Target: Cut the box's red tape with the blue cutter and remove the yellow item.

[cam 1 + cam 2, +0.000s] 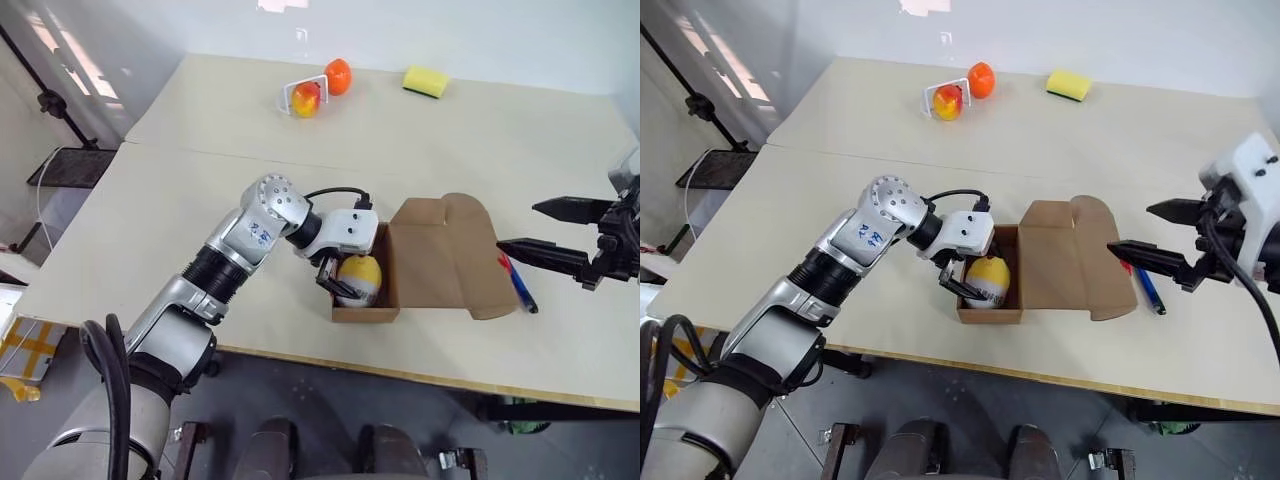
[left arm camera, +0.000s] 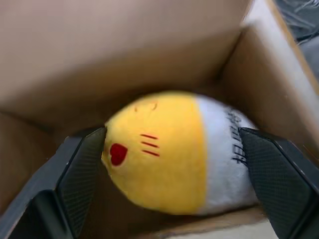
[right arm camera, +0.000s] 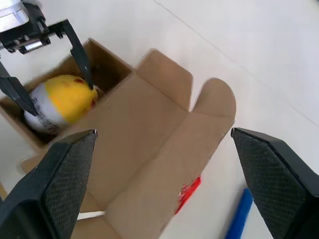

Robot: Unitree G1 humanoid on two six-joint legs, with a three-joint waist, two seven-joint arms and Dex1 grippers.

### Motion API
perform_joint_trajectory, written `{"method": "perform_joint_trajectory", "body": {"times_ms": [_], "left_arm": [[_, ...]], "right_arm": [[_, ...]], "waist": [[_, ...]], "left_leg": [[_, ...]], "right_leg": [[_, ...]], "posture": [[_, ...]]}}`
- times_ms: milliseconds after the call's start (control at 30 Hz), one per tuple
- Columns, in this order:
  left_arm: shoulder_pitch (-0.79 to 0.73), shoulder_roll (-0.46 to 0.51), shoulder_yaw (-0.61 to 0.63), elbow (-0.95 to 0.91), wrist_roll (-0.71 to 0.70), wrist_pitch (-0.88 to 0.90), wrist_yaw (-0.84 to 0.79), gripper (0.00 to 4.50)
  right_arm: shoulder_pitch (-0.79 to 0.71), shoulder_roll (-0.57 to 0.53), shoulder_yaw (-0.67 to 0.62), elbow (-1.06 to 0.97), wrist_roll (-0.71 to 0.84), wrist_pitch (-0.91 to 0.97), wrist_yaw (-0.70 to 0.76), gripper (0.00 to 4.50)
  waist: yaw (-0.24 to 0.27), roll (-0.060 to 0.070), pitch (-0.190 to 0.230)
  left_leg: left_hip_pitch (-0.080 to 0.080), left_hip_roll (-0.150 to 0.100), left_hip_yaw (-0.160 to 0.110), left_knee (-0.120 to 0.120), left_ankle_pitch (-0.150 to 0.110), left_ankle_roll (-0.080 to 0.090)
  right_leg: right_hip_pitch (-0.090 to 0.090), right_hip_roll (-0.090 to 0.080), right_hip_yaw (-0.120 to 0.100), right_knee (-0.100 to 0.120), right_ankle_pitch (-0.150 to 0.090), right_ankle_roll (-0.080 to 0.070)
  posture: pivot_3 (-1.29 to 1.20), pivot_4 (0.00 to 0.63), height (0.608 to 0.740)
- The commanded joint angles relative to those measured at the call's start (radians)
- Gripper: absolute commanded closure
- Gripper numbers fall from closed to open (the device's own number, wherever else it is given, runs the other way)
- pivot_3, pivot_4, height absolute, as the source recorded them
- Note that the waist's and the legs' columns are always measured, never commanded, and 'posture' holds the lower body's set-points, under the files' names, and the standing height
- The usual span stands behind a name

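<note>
Two black-fingered hands show from the head view: the left hand reaches into the open brown cardboard box at centre frame, fingers spread wide either side of the rounded yellow-and-white item without closing on it; the right hand hangs wide open and empty at the right edge, above the slim blue cutter on the pale bench. Left wrist view: both fingers flank the yellow item. Right wrist view: red tape sits on the flap's edge, near the cutter.

box is plain matt brown cardboard, the yellow item between the left fingers looks soft and plush, and those fingers are black with a cross-hatched grip texture.
</note>
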Motion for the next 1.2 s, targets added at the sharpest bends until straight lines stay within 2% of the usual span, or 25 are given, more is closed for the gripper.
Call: {"method": "perform_joint_trajectory", "body": {"times_ms": [33,67,300,467,533,733,833,1000,1200], "left_arm": [[-0.05,-0.033,-0.017,0.093,0.055,-0.053,0.042,0.42],[-0.067,-0.047,-0.012,0.125,0.056,-0.062,0.05,0.58],[-0.093,-0.056,0.027,0.167,0.04,-0.072,0.028,2.7],[-0.1,-0.062,0.096,0.131,-0.03,-0.01,0.002,4.11],[-0.108,-0.067,0.162,0.1,-0.102,0.058,-0.012,4.46],[-0.111,-0.071,0.318,0.048,-0.239,0.163,0.028,4.5],[-0.124,-0.05,0.385,0.032,-0.255,0.193,0.113,4.5],[-0.097,0.08,0.407,0.058,-0.143,0.164,0.311,4.5],[0.072,0.282,0.387,-0.035,-0.059,0.247,0.365,4.5]], "right_arm": [[0.012,0.039,-0.059,-0.046,-0.018,-0.002,-0.022,0.0],[0.018,0.051,-0.063,-0.053,-0.02,0.002,-0.031,0.0],[0.049,0.075,-0.098,-0.081,-0.038,0.012,-0.017,0.0],[0.066,0.079,-0.115,-0.085,-0.058,-0.026,0.048,0.0],[0.07,0.072,-0.116,-0.078,-0.072,-0.048,0.084,0.0],[0.029,0.038,-0.071,-0.024,-0.12,-0.089,0.138,0.0],[0.008,0.03,-0.05,-0.005,-0.132,-0.103,0.163,0.0],[-0.035,0.025,-0.007,0.031,-0.156,-0.15,0.222,0.0],[-0.133,0.057,0.113,0.151,-0.205,-0.298,0.361,0.0]], "waist": [[0.001,0.0,0.0],[0.003,0.0,0.0],[-0.005,0.0,0.0],[-0.003,0.0,0.0],[-0.003,0.0,0.0],[-0.004,0.0,0.0],[-0.004,0.0,0.0],[-0.01,0.0,0.0],[-0.016,0.0,0.0]], "left_leg": [[0.0,0.0,0.0,0.0,0.0,0.0],[0.0,0.0,0.0,0.0,0.0,0.0],[0.0,0.0,0.0,-0.001,0.0,0.0],[0.001,0.0,0.0,0.0,0.0,0.0],[0.0,-0.001,0.0,-0.001,0.0,0.0],[0.0,-0.001,-0.001,0.0,0.0,0.0],[0.001,-0.001,-0.001,-0.001,0.0,0.0],[0.005,0.0,-0.002,-0.003,0.0,0.0],[0.011,0.0,-0.001,-0.005,0.0,0.0]], "right_leg": [[0.0,0.0,0.0,0.0,0.0,0.0],[0.0,0.0,0.0,0.0,0.0,0.0],[0.0,0.0,0.0,0.0,0.0,0.0],[0.0,0.0,0.0,0.001,0.0,0.0],[0.0,0.0,0.0,0.001,0.0,0.0],[0.0,0.0,0.0,0.001,0.0,0.0],[0.0,0.0,0.0,0.001,0.0,0.0],[0.0,0.0,0.005,0.002,0.0,0.0],[0.0,0.0,0.009,0.007,0.0,0.0]], "posture": [[0.0,0.15,0.74],[0.0,0.15,0.74],[0.0,0.15,0.74],[0.0,0.15,0.74],[0.0,0.15,0.74],[0.0,0.15,0.74],[0.0,0.15,0.74],[0.0,0.15,0.74],[0.0,0.15,0.74]]}}
